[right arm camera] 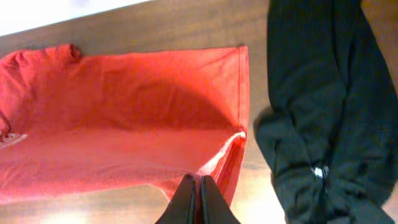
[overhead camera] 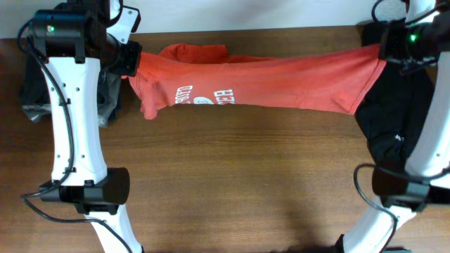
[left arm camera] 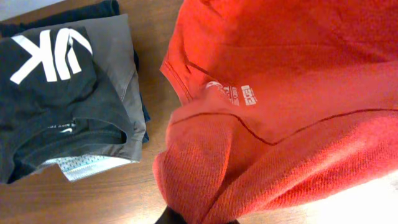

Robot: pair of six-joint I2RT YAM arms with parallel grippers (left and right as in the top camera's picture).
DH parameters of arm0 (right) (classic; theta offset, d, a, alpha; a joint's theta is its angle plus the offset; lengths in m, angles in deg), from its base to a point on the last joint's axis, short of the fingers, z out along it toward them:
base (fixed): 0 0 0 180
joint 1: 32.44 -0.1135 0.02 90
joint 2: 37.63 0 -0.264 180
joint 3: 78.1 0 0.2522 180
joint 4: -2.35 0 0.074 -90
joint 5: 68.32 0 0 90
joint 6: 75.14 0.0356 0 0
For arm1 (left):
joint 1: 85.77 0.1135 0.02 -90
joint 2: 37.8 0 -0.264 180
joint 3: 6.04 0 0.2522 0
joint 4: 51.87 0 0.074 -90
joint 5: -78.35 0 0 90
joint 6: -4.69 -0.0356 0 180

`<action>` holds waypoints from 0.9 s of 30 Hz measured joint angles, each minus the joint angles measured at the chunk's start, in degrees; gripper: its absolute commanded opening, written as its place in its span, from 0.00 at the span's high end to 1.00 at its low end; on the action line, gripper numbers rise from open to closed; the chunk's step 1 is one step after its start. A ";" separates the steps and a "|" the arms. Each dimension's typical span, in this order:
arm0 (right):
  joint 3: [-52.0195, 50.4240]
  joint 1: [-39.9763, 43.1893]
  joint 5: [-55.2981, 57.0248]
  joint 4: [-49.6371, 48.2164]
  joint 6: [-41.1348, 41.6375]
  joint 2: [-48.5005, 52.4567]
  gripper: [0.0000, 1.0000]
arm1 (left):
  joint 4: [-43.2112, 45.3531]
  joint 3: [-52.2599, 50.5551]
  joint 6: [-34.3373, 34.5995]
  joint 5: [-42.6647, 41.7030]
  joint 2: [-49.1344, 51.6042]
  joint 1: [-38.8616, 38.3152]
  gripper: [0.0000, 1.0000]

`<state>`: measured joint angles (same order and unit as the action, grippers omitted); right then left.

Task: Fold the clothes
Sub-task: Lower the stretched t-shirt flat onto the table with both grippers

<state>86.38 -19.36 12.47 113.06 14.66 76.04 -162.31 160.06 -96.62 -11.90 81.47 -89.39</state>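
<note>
1. Stretching between both grippers: orange-red T-shirt (overhead camera: pixel 281 77), lettering up;
2. right gripper (right arm camera: pixel 196 186) fingers together, pinching T-shirt hem;
3. left gripper (overhead camera: pixel 132 62) buried in T-shirt's collar end; can't tell grip;
4. black garment (right arm camera: pixel 323 112) just right of T-shirt; folded stack (left arm camera: pixel 62 93) left of it.

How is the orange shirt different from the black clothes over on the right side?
The orange-red T-shirt is stretched out between the left end effector and right end effector; the black garment lies bunched on the table, not gripped. The orange-red T-shirt has white lettering; the black garment looks plain. Both are soft clothes, not folded yet.
</note>
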 measured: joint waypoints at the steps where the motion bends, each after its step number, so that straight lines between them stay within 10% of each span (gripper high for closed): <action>1: -1.53 0.00 0.17 0.02 -0.04 -1.09 0.96 | 0.02 0.00 0.22 0.02 0.00 0.00 0.99; 27: -51.98 0.00 2.82 0.00 2.10 -32.24 0.96 | 0.04 -35.28 2.84 -0.83 -13.49 0.00 0.99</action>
<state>34.40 -19.36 15.29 113.06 16.76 43.80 -162.27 124.78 -93.78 -12.73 67.98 -89.39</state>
